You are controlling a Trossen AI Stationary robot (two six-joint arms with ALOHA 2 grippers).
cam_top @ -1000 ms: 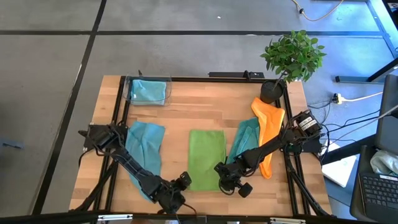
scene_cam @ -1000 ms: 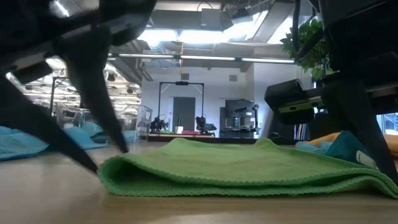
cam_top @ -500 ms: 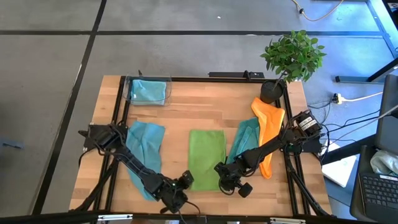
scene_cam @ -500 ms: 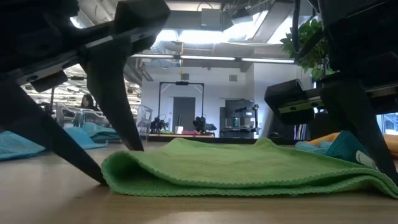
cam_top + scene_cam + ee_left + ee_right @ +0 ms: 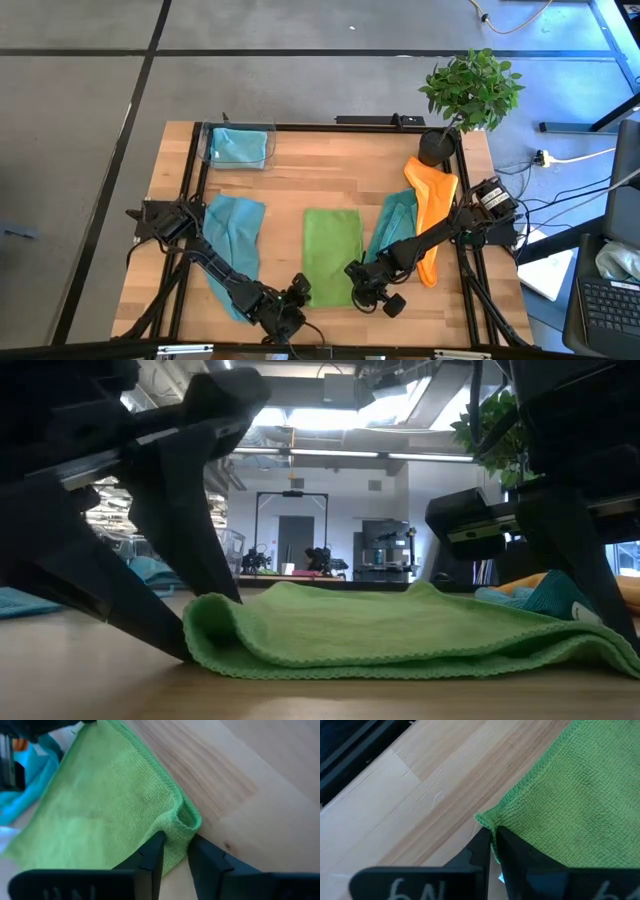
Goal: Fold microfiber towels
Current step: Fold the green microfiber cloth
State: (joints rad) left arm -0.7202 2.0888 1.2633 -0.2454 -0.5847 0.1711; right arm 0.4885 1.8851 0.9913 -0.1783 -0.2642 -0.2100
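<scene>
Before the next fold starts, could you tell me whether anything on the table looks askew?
The blue, teal and orange towels lie slanted, and so is the lime green towel askew: its near left corner is bunched into a raised roll at the left gripper, while the right gripper pinches the other near corner.

both arms reach low to the table's near edge. the left gripper (image 5: 298, 292) sits at the near left corner of the lime green towel (image 5: 332, 255), its fingers (image 5: 150, 857) still slightly open around that bunched corner. the right gripper (image 5: 366, 283) sits at the near right corner, its fingers (image 5: 482, 847) closed tight on the towel's edge, tips down at the wood.
</scene>
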